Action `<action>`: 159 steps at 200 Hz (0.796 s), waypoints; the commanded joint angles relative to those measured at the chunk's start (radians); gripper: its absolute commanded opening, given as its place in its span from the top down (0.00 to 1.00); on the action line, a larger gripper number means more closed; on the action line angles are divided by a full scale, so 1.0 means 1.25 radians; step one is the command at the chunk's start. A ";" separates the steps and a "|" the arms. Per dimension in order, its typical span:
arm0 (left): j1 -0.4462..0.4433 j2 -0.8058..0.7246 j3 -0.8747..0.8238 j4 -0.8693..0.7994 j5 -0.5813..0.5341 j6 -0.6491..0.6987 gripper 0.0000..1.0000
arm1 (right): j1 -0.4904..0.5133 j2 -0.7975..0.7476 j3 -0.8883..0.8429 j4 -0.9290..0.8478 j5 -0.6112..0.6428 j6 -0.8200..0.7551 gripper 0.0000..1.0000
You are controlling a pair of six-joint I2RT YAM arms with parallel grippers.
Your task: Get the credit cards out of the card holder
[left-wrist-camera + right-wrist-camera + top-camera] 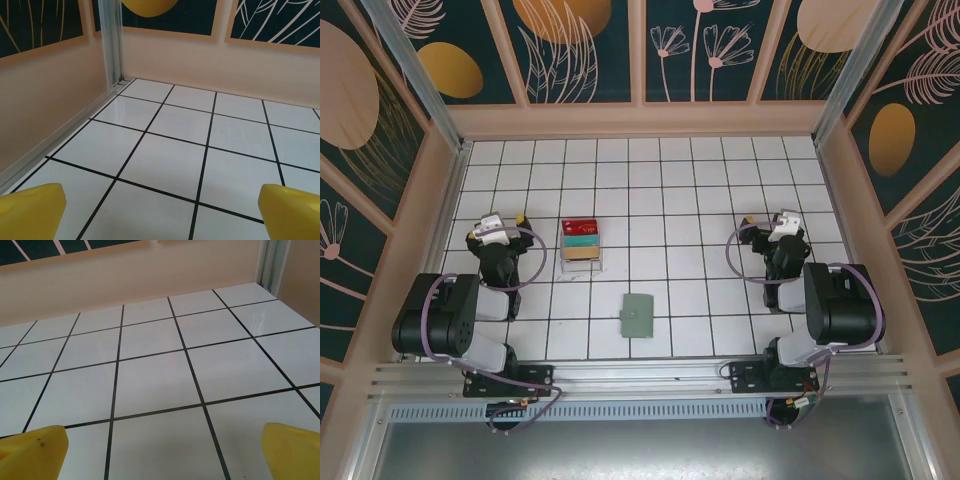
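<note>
Open-hand check, left gripper (500, 218): jaws spread wide, nothing between them. Its wrist camera has the yellow fingertips (30, 210) at the bottom corners and bare tiled floor (165, 165) ahead. A clear tray (581, 245) of red, teal and tan cards sits just to its right; not the target.

The card holder (638, 315) lies flat and folded shut. It is right of the left gripper and nearer the bases, left of the right gripper (772, 220) and nearer the bases, roughly between the two. The right gripper is likewise released and empty.

Step, as judged: start of task, holder untouched. The next move likely calls for one arm to pin the holder while the other lifts the flap.

Any credit cards under the closed cover are hidden; count unknown.
</note>
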 commanded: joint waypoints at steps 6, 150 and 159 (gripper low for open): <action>-0.005 0.009 0.016 0.032 -0.008 0.011 0.01 | -0.005 0.008 0.017 0.042 -0.019 -0.012 0.01; -0.005 0.004 0.022 0.016 -0.005 0.007 0.01 | -0.006 0.009 0.017 0.042 -0.021 -0.011 0.01; -0.005 -0.001 0.023 0.015 -0.003 0.010 0.01 | -0.006 0.009 0.016 0.042 -0.021 -0.011 0.01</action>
